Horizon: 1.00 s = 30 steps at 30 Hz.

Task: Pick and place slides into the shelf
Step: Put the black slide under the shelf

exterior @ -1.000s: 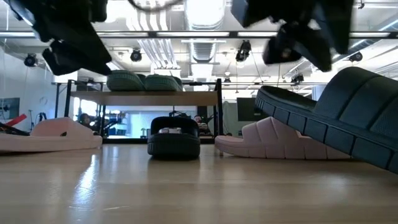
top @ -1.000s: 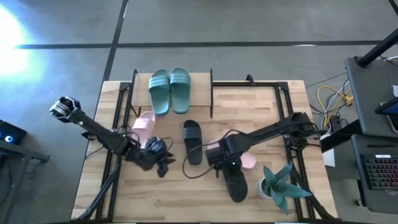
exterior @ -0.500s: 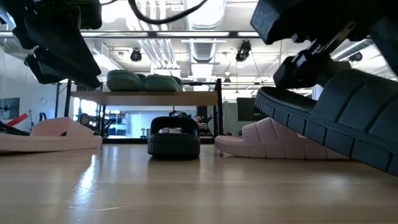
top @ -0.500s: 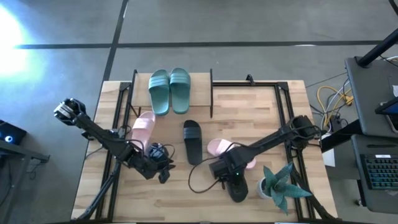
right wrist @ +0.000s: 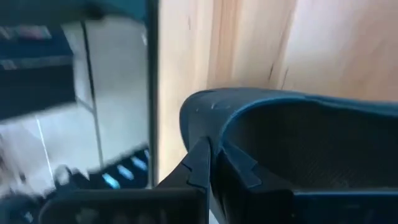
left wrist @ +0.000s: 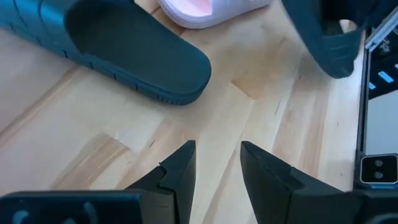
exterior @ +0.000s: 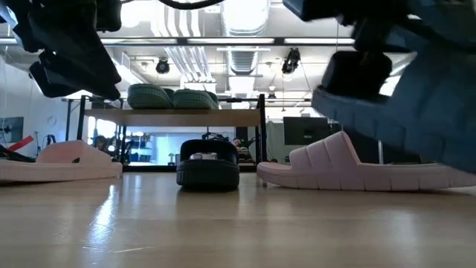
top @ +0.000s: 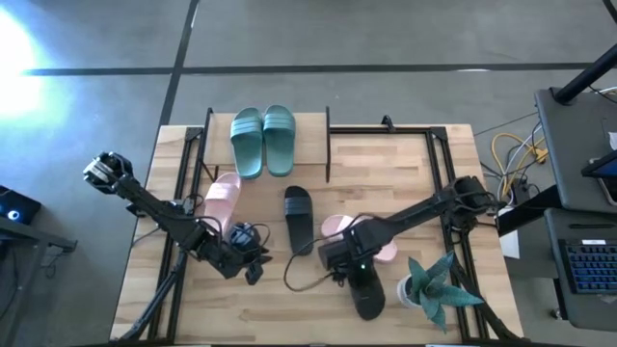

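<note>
The right gripper (right wrist: 214,163) has its jaws pressed together on the rim of a black slide (top: 365,286), pinching that edge between the two dark fingers (right wrist: 200,163). In the low view this slide hangs clear of the worktop (top: 405,178), tilted, above and in front of a pale pink slide (exterior: 357,167) that lies flat on the wood. From above, the gripped slide sits near the front right of the worktop, just beside a green spiky potted plant (top: 431,283).

The left gripper (left wrist: 216,163) hovers over bare wood at the front left with its jaws spread a little and nothing between them. Its wrist view looks toward the second black slide (left wrist: 124,53), which lies flat near the middle of the worktop.

A second pale pink slide (top: 222,198) lies at the left, just in front of the shelf (top: 307,145). The shelf stands at the back of the worktop, and the green pair (top: 262,138) rests side by side on its top board, toward its left half. In the low view the space under the board shows the room behind the second black slide.
</note>
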Tool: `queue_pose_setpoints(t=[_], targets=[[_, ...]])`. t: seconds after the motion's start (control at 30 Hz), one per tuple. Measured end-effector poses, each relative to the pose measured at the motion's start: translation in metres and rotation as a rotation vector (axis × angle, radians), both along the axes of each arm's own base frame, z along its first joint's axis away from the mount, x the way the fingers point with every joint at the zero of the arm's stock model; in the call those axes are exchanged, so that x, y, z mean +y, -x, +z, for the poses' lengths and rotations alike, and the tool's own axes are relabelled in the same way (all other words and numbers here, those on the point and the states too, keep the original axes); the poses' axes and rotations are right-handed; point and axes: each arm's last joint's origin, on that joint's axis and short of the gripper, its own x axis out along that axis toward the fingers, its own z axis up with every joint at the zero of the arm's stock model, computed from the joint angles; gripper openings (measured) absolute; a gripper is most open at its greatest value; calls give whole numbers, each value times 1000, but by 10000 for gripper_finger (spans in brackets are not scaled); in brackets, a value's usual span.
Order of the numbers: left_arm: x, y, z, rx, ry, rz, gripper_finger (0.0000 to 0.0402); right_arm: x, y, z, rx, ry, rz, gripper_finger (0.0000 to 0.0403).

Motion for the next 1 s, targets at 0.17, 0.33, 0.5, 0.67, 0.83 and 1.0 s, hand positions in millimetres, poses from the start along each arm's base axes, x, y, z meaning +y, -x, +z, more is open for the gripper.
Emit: queue_pose_setpoints(t=[0.17, 0.33, 0.5, 0.67, 0.83, 1.0], targets=[[-5, 9, -4, 54, 40, 36, 111, -27, -16, 39, -221, -29, -234, 10], [-16, 26, -3, 86, -9, 108, 89, -67, -28, 78, -396, 34, -832, 10], [-30, 39, 10, -16, -51, 164, 50, -81, -37, 80, -419, -56, -1252, 14], [-35, 41, 10, -27, -31, 170, 35, -74, -65, 59, -404, -268, -1442, 17], [-39, 39, -2, 10, -8, 215, 33, -75, -88, 17, -278, -310, -1616, 17], [-43, 36, -20, 74, -35, 234, 33, -79, -115, -13, -233, -488, -1608, 18]])
